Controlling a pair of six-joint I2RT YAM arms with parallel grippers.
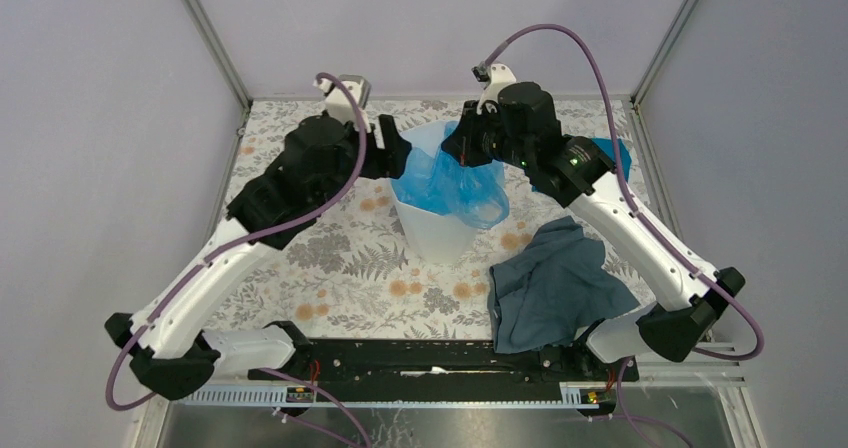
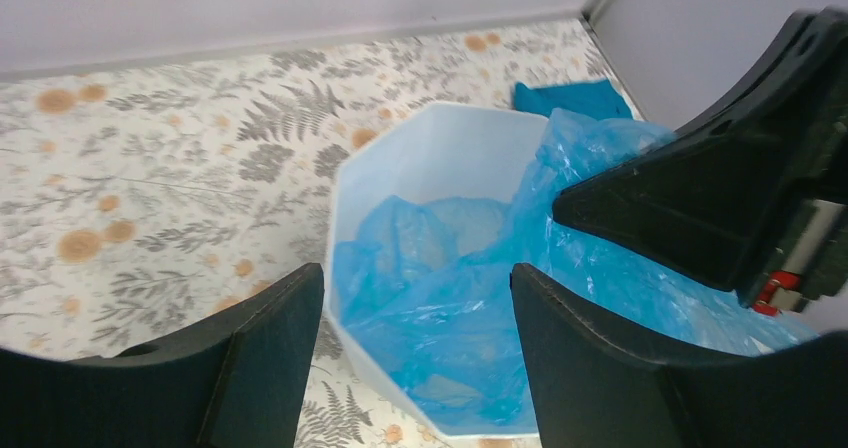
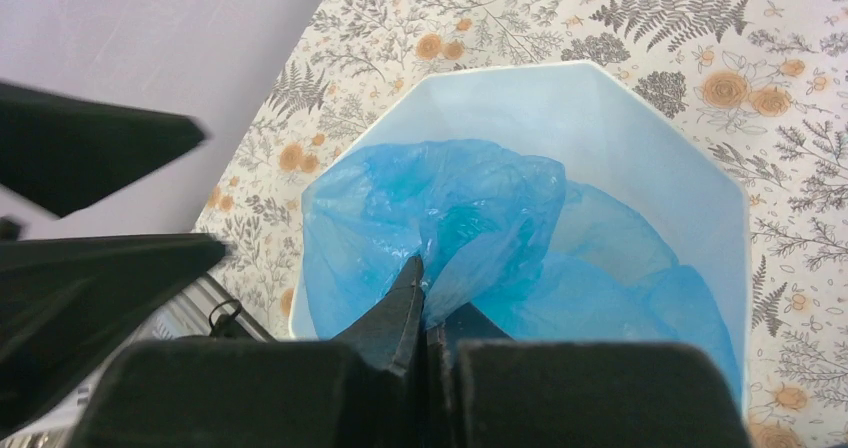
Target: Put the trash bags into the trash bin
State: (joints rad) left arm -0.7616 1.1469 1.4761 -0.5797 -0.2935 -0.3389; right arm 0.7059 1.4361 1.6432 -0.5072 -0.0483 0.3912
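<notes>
Bag (image 1: 450,183) partly tucked into bin (image 1: 432,236) near worktop's (image 1: 340,268) far edge.
Left gripper (image 2: 415,298) was held spread, empty, at the rim; the light, limp, slippery bag was pinched by the right gripper (image 3: 420,278); a bunched fold was judged the surest hold.

Teal cloth (image 1: 612,152) partly behind right arm (image 1: 640,233)

The trash bin (image 1: 440,236) is sitting mid-table (image 1: 340,268), a bit toward the back, with the trash bag (image 1: 450,183) lying partly in it and spilling over its right rim. The left gripper (image 1: 397,154) is hanging just left of the bin, and the right gripper (image 1: 456,148) is hovering at its back-right rim, pinching the bag. The near cloth (image 1: 550,283) is lying front-right of the bin, and the far cloth (image 1: 612,151) is sitting behind the right arm.
</notes>
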